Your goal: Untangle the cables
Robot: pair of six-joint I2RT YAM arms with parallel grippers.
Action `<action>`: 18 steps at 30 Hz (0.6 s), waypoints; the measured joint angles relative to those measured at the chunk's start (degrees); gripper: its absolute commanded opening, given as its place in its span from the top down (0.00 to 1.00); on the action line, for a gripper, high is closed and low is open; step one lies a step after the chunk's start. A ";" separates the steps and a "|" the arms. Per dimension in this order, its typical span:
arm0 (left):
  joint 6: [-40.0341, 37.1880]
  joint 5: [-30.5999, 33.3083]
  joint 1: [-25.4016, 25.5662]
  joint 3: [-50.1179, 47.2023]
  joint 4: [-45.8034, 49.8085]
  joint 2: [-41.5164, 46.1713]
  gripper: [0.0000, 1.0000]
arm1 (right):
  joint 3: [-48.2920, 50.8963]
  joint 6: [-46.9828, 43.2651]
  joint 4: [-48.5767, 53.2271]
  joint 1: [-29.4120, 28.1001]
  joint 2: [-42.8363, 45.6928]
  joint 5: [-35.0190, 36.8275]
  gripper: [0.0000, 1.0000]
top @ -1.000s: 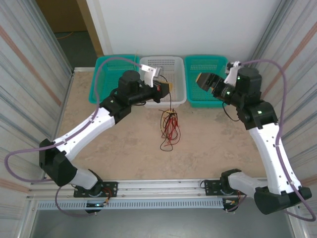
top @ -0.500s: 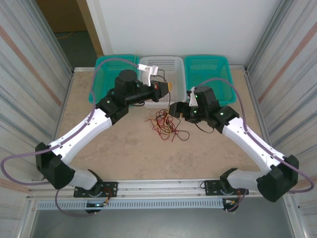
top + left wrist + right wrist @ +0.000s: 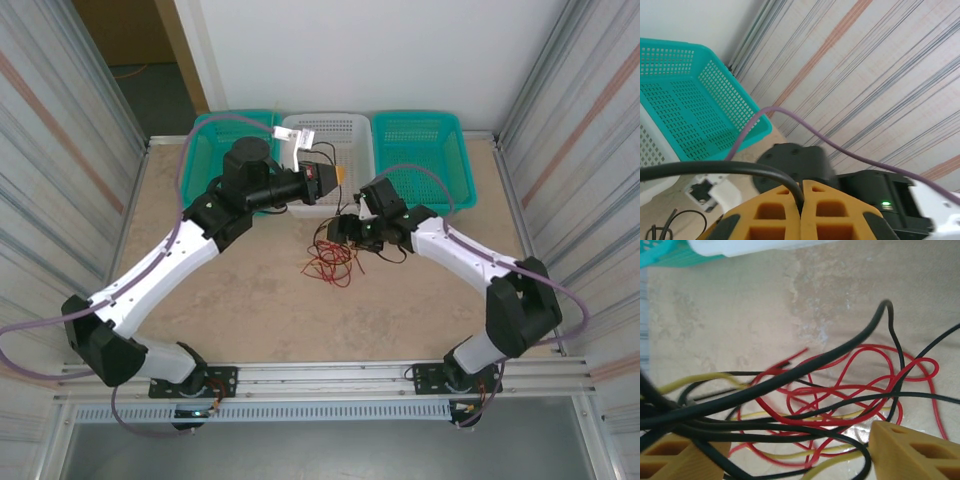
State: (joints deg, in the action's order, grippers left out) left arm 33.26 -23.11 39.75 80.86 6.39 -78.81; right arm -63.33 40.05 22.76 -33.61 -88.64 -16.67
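Observation:
A tangle of thin red, black and pale yellow cables (image 3: 330, 258) lies on the table in front of the white basket (image 3: 357, 140). My left gripper (image 3: 340, 177) is held up near that basket, shut on a black cable (image 3: 720, 169) that runs out between its orange fingers (image 3: 770, 212). My right gripper (image 3: 338, 232) hangs low over the tangle, open. In the right wrist view the cables (image 3: 835, 400) cross between its two orange fingers (image 3: 912, 452), spread wide apart.
Two teal baskets (image 3: 205, 150) (image 3: 425, 150) flank the white one along the back edge. Striped walls close in both sides. The thick lilac arm cable (image 3: 790, 117) loops past the left wrist.
The right arm has swung from the right teal basket over to the middle and down onto the tangle. The cables have shifted and spread on the table. The left gripper stays put, slightly left.

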 measured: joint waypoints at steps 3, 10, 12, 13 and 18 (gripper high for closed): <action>-0.09 0.22 -0.02 2.23 1.99 0.61 1.00 | 0.52 0.68 -0.35 -0.20 -4.13 0.13 0.41; -0.87 1.16 -2.73 10.12 7.61 2.25 1.00 | 5.66 4.13 0.37 -2.47 -6.67 0.42 0.40; -1.11 1.73 -4.50 11.10 9.33 2.67 1.00 | 6.19 4.72 0.94 -3.19 -5.64 0.72 0.34; -1.36 1.79 -5.79 11.58 10.36 2.73 1.00 | 6.38 4.92 1.44 -3.30 -4.66 1.11 0.32; -3.19 1.62 -12.22 15.69 15.67 -1.51 1.00 | 6.99 5.62 5.51 -2.47 5.90 4.81 0.26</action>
State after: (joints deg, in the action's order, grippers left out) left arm 30.06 -21.50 27.53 96.55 22.06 -80.31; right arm -56.34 45.67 28.27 -36.07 -82.74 -11.86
